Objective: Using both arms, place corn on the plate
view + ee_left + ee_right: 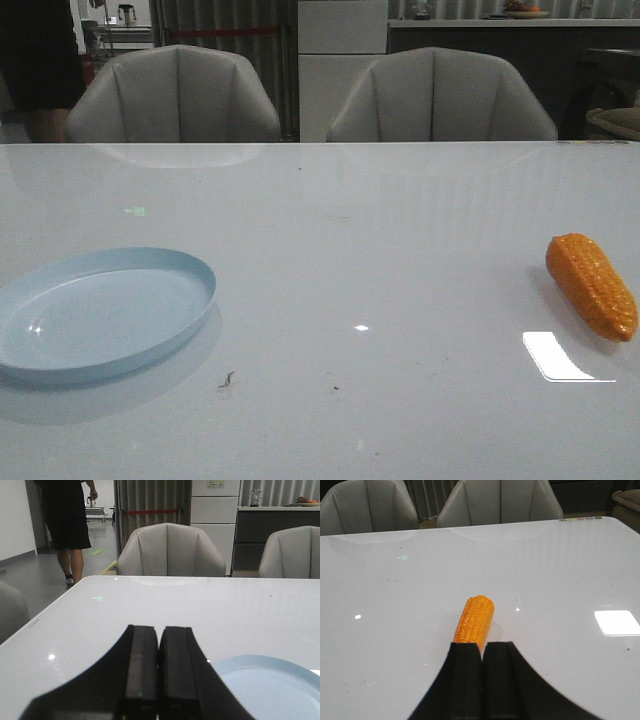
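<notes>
The orange corn [590, 285] lies on its side on the white table at the right. The pale blue plate [100, 310] sits empty at the left, near the front. Neither gripper shows in the front view. In the left wrist view, my left gripper [159, 630] is nearly shut and empty, with the plate [270, 685] beside it. In the right wrist view, my right gripper [482, 647] is nearly shut and empty. The corn [476, 617] lies on the table just past its fingertips, pointing away, and its near end is hidden behind them.
Two grey chairs [175, 95] [440, 95] stand behind the table's far edge. A person [67, 515] stands on the floor beyond the table's left corner. A bright reflection [560, 355] lies on the table near the corn.
</notes>
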{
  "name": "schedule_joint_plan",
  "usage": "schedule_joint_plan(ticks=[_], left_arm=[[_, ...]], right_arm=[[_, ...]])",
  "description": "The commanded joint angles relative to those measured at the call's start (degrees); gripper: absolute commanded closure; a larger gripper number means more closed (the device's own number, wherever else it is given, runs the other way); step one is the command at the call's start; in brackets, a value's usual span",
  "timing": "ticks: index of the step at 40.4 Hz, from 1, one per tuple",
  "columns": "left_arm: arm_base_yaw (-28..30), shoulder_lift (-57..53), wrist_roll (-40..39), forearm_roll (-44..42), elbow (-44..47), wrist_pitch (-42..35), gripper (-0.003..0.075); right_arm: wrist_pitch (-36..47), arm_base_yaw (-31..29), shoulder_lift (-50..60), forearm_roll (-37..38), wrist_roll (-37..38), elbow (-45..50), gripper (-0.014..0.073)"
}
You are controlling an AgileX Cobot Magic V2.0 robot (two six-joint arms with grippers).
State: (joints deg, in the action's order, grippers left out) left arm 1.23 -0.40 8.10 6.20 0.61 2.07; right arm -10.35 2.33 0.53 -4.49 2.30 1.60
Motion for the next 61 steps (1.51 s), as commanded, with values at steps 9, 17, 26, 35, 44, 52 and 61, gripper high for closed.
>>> schedule_joint_plan(ticks=[9, 17, 26, 35, 44, 52, 61], left_arm=[[-0.39, -1.17, -0.69, 0.54, 2.10, -4.72, 0.0627], [-0.39, -1.17, -0.69, 0.54, 2.10, -4.72, 0.0627], [-0.39, -1.17, -0.69, 0.54, 2.10, -8.48, 0.0627], [-0.39, -1.17, -0.69, 0.27, -1.38, -12.60, 0.0627], [-0.39, 0.57, -0.69, -5.76, -14.61, -12.72, 0.0627], [-0.39, 9.80, -0.69, -7.72, -27.63, -8.77, 0.0627], [-0.39, 26.34, -0.69, -7.72, -41.32, 2.61, 0.0627]], right_arm=[[5.43, -0.15, 1.42, -0.17, -0.12, -1.22, 0.0494], [5.74, -0.16, 1.42, -0.17, -0.12, -1.22, 0.0494], [6.01, -0.16, 1.42, -0.17, -0.12, -1.22, 0.0494], [16.28, -0.14, 1.42, -0.23, -0.12, -2.77, 0.0515], [15.72, -0.14, -0.47, -0.23, -0.12, -18.25, 0.0543], [7.82, -0.14, -9.90, -0.23, -0.12, -31.64, 0.0543], [0.29, -0.14, -25.48, -0.23, -0.12, -42.60, 0.0543]])
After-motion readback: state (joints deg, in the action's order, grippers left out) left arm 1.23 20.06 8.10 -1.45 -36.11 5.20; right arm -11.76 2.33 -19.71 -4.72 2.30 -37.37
